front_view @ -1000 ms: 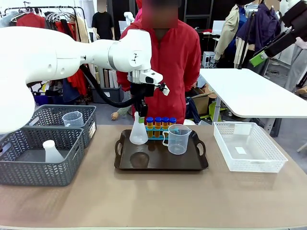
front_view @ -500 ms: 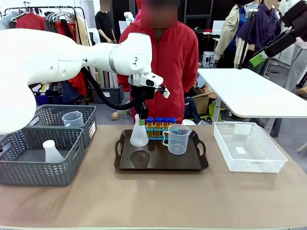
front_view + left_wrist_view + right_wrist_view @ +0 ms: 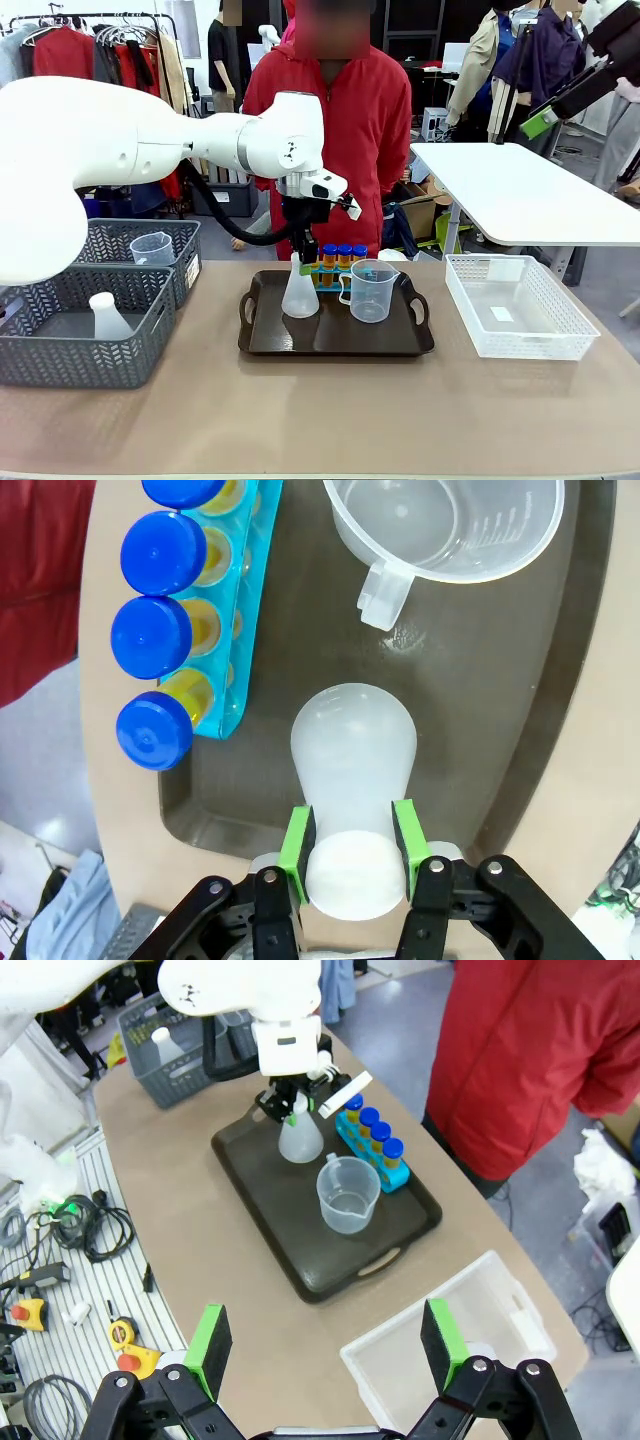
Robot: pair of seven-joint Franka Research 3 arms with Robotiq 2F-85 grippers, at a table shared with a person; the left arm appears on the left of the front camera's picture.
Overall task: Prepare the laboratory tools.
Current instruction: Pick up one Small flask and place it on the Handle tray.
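Flask (image 3: pixel 300 297), beaker (image 3: pixel 372 290), tubes (image 3: pixel 336 258) upright.

Measuring beaker (image 3: pixel 440 525): graduation marks with tiny figures stood on its wall, too small to read.
Other print: none was legible.

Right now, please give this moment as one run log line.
left fingers: shut on conical flask neck | flask: over tray | right fingers: open, nothing held
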